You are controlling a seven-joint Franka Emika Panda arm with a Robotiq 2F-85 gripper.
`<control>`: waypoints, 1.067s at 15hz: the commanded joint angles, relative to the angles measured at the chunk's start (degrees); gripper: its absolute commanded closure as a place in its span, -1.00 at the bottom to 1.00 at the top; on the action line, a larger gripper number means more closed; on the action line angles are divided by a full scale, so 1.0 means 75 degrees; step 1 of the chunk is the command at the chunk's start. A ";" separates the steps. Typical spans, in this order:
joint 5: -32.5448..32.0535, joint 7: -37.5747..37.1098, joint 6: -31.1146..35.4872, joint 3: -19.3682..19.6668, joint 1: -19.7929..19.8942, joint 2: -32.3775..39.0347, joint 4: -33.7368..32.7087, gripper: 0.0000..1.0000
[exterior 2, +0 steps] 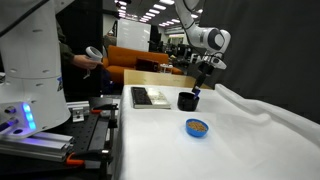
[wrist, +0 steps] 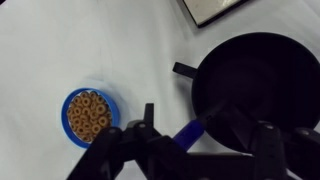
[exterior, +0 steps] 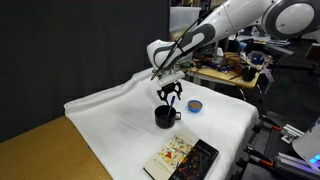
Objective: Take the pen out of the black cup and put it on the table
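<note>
Jaws open near pen

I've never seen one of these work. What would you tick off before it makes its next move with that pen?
1. Grip: the pen sits between the fingers of the gripper, which look open: not ok.
2. Pen clear of the black cup: its lower end is inside the cup, below the rim: not ok.
3. Cup standing upright on the table: ok.
4. Room to set the pen down: bare white cloth lies around the cup: ok.
5. Nearby things: the blue dish of cereal rings and the book both lie apart from the cup: ok, though I'd steer away from the dish.
</note>
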State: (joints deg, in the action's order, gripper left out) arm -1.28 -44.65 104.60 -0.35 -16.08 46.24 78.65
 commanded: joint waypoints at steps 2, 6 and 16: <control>0.0018 0.0005 -0.0026 0.0021 -0.0020 0.0017 -0.0035 -0.57; 0.0018 0.0005 -0.0026 0.0021 -0.0020 0.0017 -0.0035 -0.89; -0.0009 -0.0049 -0.0137 0.0072 -0.0012 0.0086 -0.0221 -1.00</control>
State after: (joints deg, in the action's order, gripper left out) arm -1.32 -44.65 104.60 -0.26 -16.11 46.24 78.46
